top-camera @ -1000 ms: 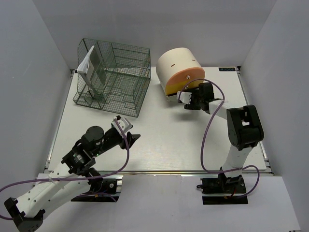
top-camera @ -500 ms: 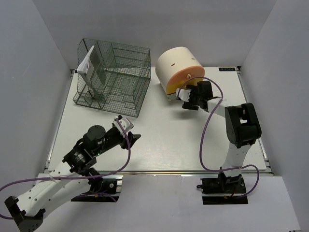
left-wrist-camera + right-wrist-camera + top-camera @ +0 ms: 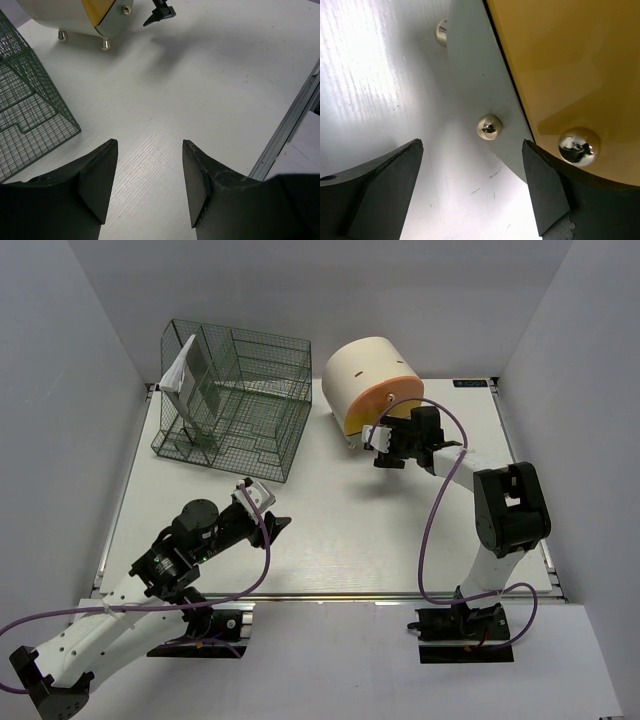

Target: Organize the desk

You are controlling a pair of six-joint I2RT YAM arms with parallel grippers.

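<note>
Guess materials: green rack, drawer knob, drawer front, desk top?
Rack: thin wire, probably coated metal; open dark-green mesh.
Knob: polished metal or chrome plating; mirror reflections.
Drawer front: smooth glossy orange-yellow, plastic or paint, unclear.
Desk: white board, likely laminate; faint grain lines.

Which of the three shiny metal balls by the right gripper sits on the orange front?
The largest, the knob at lower right, on the orange-yellow drawer front. The middle foot and upper foot sit under the cream body instead.
</note>
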